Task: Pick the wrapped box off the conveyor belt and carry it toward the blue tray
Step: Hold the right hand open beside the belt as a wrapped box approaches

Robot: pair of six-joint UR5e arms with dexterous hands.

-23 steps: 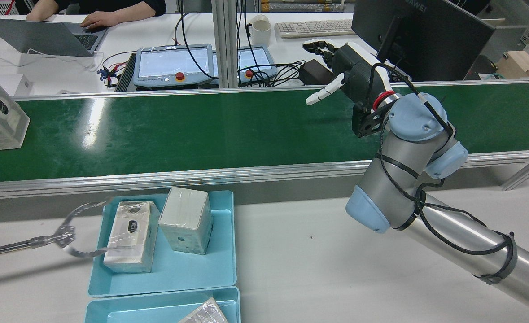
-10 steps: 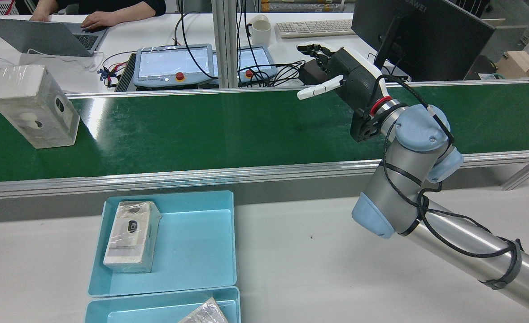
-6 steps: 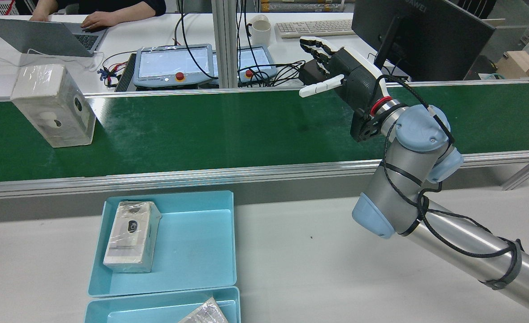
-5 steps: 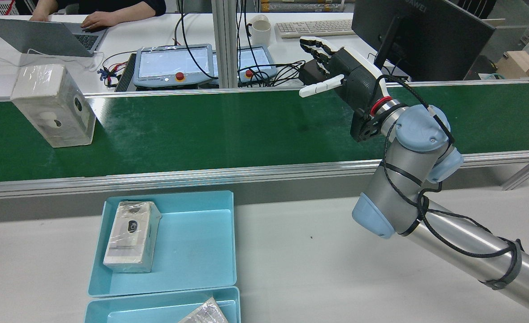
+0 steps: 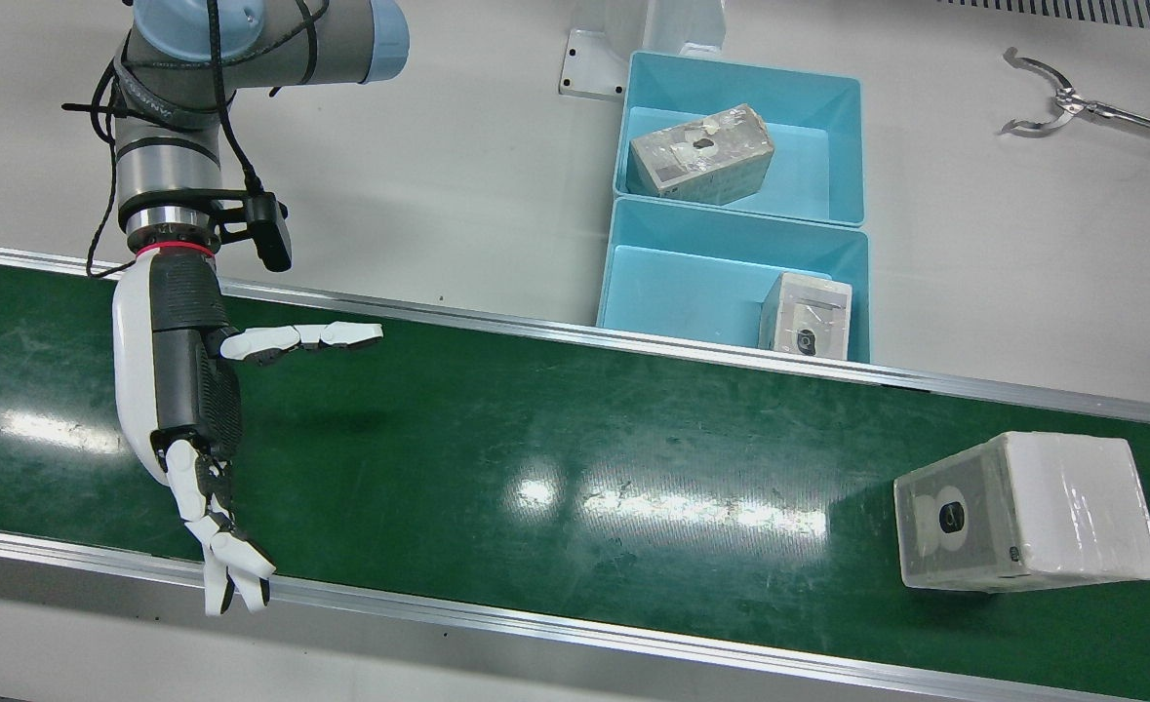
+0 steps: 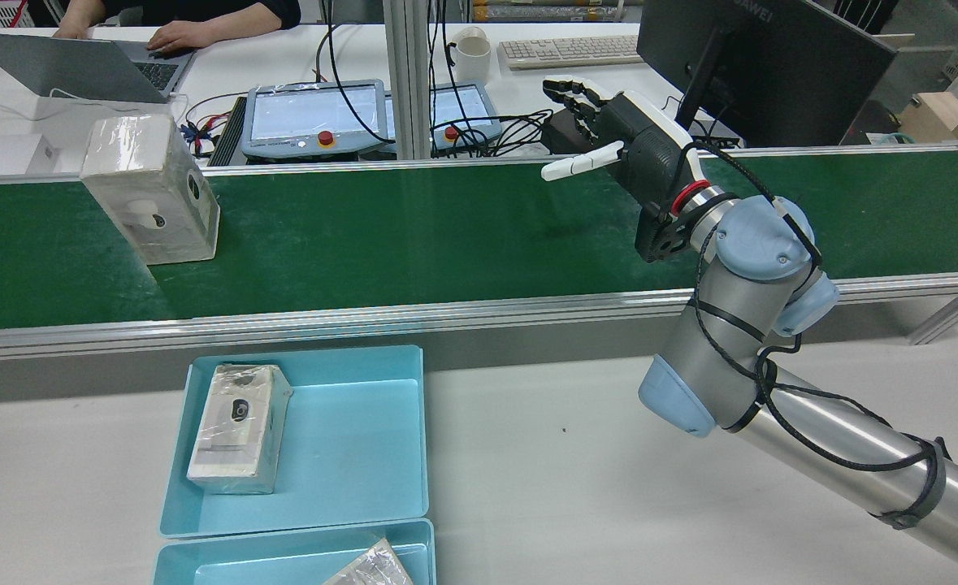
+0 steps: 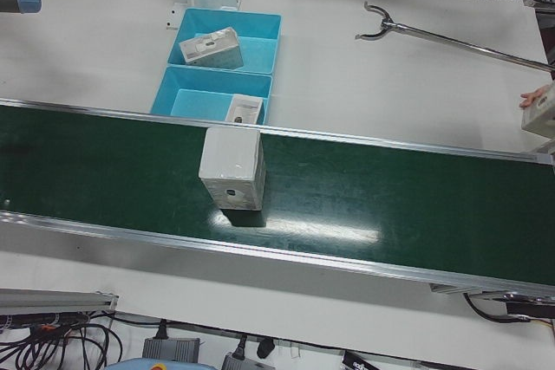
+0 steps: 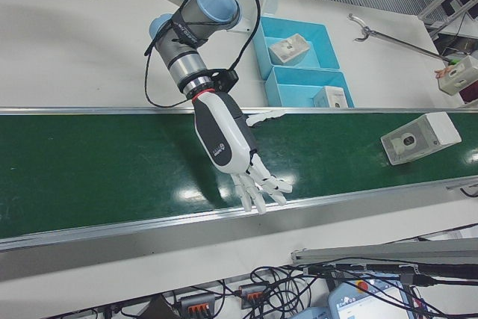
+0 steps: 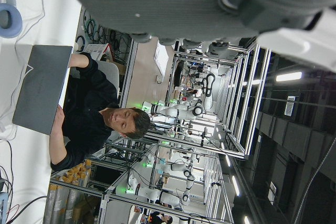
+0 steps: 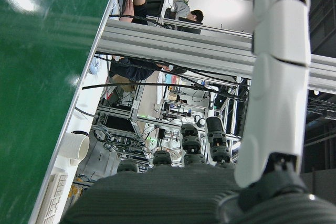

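The wrapped box (image 6: 153, 191) stands on the green conveyor belt (image 6: 446, 236), far to the left in the rear view; it also shows in the front view (image 5: 1023, 526), the left-front view (image 7: 232, 166) and the right-front view (image 8: 420, 138). My right hand (image 6: 617, 134) hovers over the belt with fingers spread, open and empty, well apart from the box (image 5: 194, 390) (image 8: 231, 147). The blue tray (image 6: 365, 439) lies on the white table beside the belt (image 5: 692, 283). My left hand (image 9: 184, 3) shows only as a dark palm in its own view.
A wrapped box (image 6: 239, 426) lies in the blue tray, and a second tray (image 5: 828, 146) holds another. A metal grabber tool (image 5: 1072, 102) lies on the table. A person's hand holds a box (image 7: 539, 110) at the belt's end. Pendants (image 6: 312, 118) and a monitor (image 6: 763, 65) stand behind the belt.
The wrapped box has travelled along the belt toward my right hand. One box and the grabber tool have left the blue tray. My right hand has shifted slightly, still open.
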